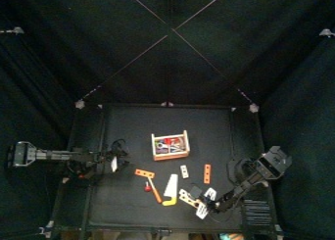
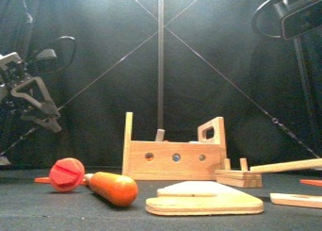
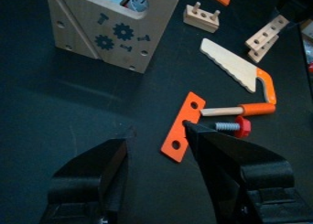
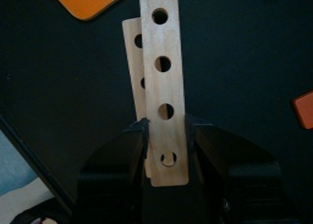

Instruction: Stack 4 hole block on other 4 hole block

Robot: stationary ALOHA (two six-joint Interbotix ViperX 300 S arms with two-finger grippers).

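I see my right gripper [image 4: 164, 136] pinching one four-hole block [image 4: 162, 81] by its end, the strip running straight out from between the jaws. A second block [image 4: 132, 58] lies just behind it. My left gripper [image 3: 159, 164] hangs spread, holding nothing.

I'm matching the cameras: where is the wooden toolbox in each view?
Top view: wooden toolbox, table's middle.
Front view: centre, behind the flat wooden pieces.
Left wrist view: beyond the orange strip.
Right wrist view: not in it.
Shared landmark: orange strip, top and left wrist views.
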